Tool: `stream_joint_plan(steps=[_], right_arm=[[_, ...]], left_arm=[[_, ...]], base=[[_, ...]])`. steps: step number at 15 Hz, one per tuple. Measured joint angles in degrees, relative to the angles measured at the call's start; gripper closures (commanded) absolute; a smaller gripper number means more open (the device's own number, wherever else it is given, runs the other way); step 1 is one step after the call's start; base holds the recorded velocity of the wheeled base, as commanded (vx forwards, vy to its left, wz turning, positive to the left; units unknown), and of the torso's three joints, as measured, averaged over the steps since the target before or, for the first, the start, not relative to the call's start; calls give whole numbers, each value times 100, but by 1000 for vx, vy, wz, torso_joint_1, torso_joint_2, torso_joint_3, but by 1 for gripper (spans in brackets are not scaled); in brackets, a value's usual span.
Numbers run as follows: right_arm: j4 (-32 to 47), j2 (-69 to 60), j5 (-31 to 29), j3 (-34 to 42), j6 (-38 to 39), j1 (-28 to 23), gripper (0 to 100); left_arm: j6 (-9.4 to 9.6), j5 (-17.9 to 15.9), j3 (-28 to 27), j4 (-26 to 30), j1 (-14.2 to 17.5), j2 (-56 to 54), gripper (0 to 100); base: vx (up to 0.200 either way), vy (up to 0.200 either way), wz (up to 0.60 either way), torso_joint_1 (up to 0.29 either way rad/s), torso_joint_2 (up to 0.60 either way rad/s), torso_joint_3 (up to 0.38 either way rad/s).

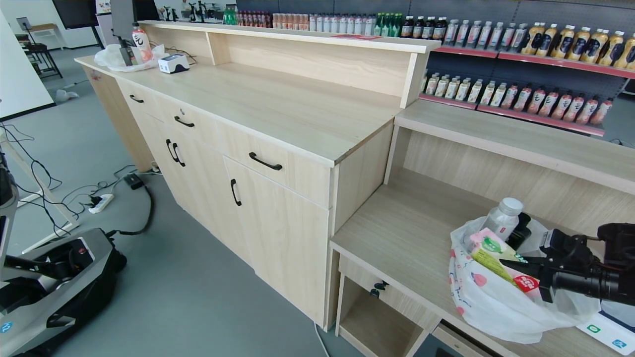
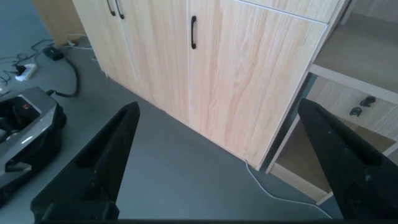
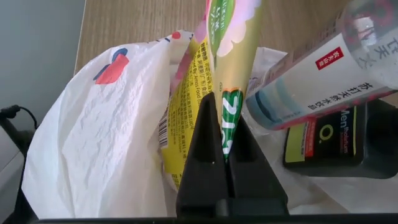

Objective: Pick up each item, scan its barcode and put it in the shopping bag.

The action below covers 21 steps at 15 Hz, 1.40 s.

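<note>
Right tool (image 1: 519,268) is clenching packet (image 1: 488,254); bag (image 1: 496,307) is gaping just beneath, so lowering deeper before releasing seems wise. Left tool (image 2: 217,118) is hanging released.

My right arm comes in low from the right, with the forearm about level and the wrist straight. Its tool (image 1: 507,263) points left over the near end of the bench (image 1: 397,233). The two fingers are pressed together on the edge of a green and yellow packet (image 1: 488,252). My left tool (image 2: 217,106) hangs above the floor, aimed nearly level, with both fingers (image 2: 112,155) spread wide apart.
</note>
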Motion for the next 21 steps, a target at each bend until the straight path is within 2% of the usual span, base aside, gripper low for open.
stream_joint_plan(steps=[8, 14, 18, 19, 21], right_arm=[[79, -427, 77, -10, 154, -20, 0], [40, -1614, 299, 20, 1669, 195, 0], [17, -2588, 282, 6, 2491, 101, 0], [16, -2814, 213, 12, 2541, -21, 0], [17, -3209, -374, 39, 2589, -174, 0]], left_arm=[[0, 0, 0, 0, 0, 0, 0], [0, 0, 0, 0, 0, 0, 0], [0, 0, 0, 0, 0, 0, 0], [0, 0, 0, 0, 0, 0, 0], [0, 0, -2, -2, 5, 0, 0]], base=[[0, 0, 0, 0, 0, 0], [0, 0, 0, 0, 0, 0], [0, 0, 0, 0, 0, 0], [0, 0, -600, 7, 7, 7], [0, 0, -600, -56, 117, 71]])
